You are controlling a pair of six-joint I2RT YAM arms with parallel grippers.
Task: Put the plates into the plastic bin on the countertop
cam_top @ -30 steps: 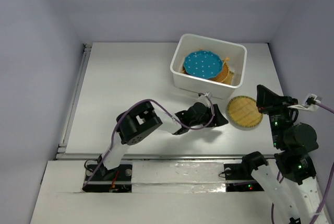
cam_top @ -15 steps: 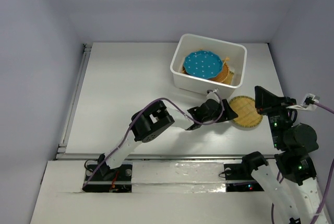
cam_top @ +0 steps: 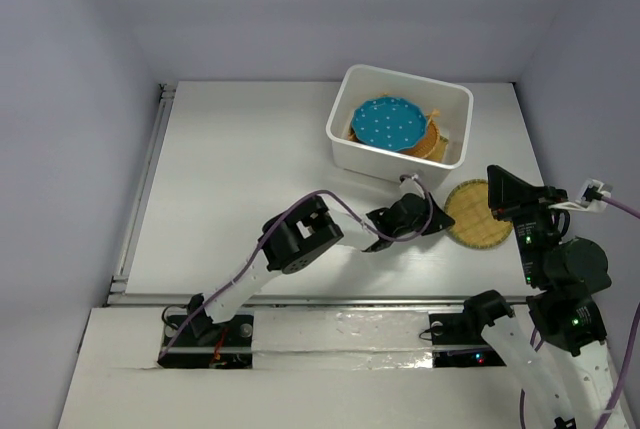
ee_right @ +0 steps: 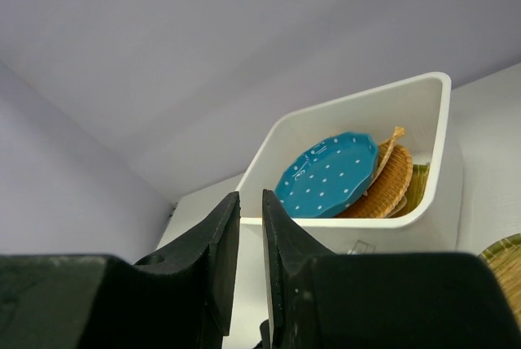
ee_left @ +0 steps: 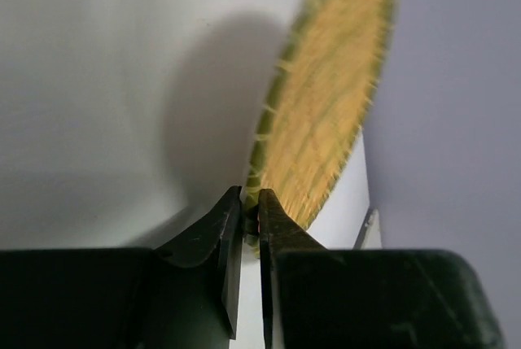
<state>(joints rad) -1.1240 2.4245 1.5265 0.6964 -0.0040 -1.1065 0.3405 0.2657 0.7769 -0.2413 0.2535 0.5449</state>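
A round woven wicker plate (cam_top: 477, 216) with a green rim lies on the white countertop (cam_top: 240, 159), just right of the plastic bin's near corner. My left gripper (cam_top: 441, 217) is shut on this plate's left rim; in the left wrist view the rim sits pinched between the fingertips (ee_left: 251, 211) and the plate (ee_left: 326, 97) stretches away from them. The white plastic bin (cam_top: 383, 163) holds a teal-blue dotted plate (cam_top: 388, 123) over orange wicker plates (cam_top: 433, 140). My right gripper (cam_top: 502, 190) hovers right of the wicker plate, slightly open and empty (ee_right: 251, 202).
A metal rail (cam_top: 141, 199) runs along the countertop's left edge. Grey walls close in the back and both sides. From the right wrist, the bin (ee_right: 358, 233) with the blue plate (ee_right: 326, 176) and wicker plates (ee_right: 392, 186) lies straight ahead.
My left arm reached right to the wicker plate beside the bin, and its gripper closed on the plate's rim. The right arm has not moved.
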